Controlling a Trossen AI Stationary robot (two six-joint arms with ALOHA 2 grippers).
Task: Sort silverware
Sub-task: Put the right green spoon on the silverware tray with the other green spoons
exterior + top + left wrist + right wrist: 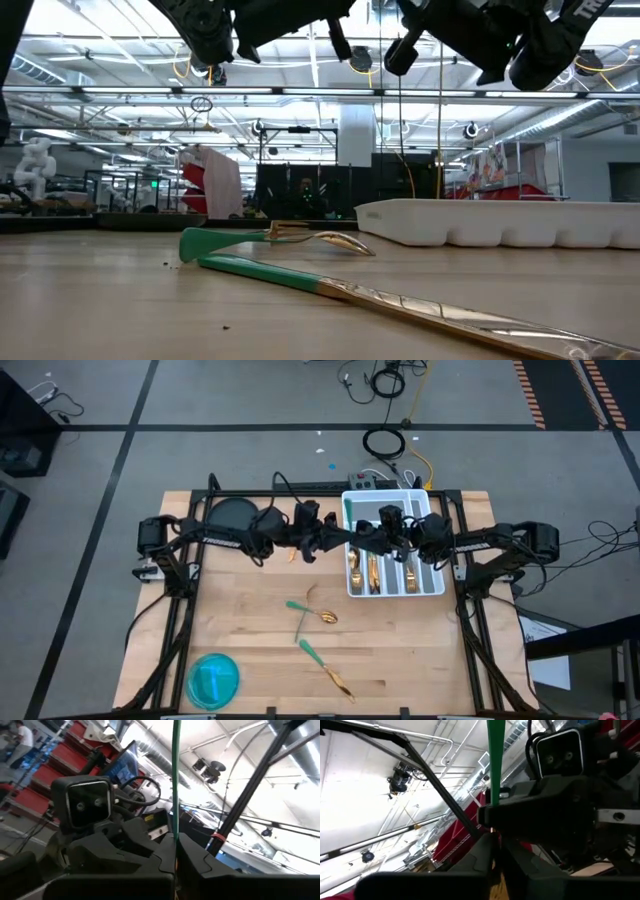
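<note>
The slim teal-green handle [176,775] is cut off by the left wrist picture's edge. The gold heads in the white compartment tray [436,588] are partly hidden by the dark arms.

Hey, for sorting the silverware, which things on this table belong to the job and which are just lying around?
Part of the job:
- gold-headed, teal-handled spoon and fork crossed on the wood
- matching knife nearer the front edge
- gold pieces already sorted
- white compartment tray
- teal handle held between both grippers

Just lying about:
- blue round bowl
- dark round disc
</note>
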